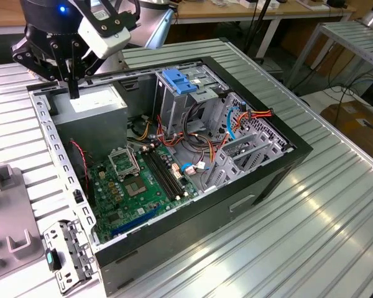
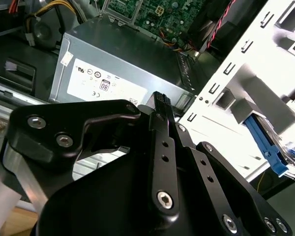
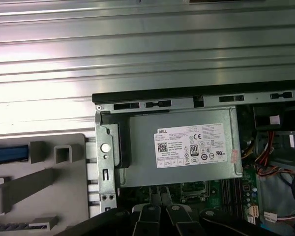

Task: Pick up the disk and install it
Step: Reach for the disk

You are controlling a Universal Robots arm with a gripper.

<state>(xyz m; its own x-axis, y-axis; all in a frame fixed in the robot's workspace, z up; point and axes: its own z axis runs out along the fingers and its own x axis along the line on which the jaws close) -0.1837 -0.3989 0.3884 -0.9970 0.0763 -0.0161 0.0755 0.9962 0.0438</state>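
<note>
One pincer [image 1: 73, 92], jaws together and empty, hovers just above grey metal box [image 1: 94, 105] inside open computer case [image 1: 298, 155]. Disk [image 3: 7, 152], blue rail showing, lies in grey holder [image 3: 49, 172] outside case, well apart from pincer.

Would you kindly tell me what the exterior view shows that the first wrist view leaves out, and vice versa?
The exterior view adds the blue plastic handle atop the grey metal cage. The first wrist view adds a blue strip in the grey moulded fixture. Both share the grey metal box with white sticker and the black pincer by it.
</note>
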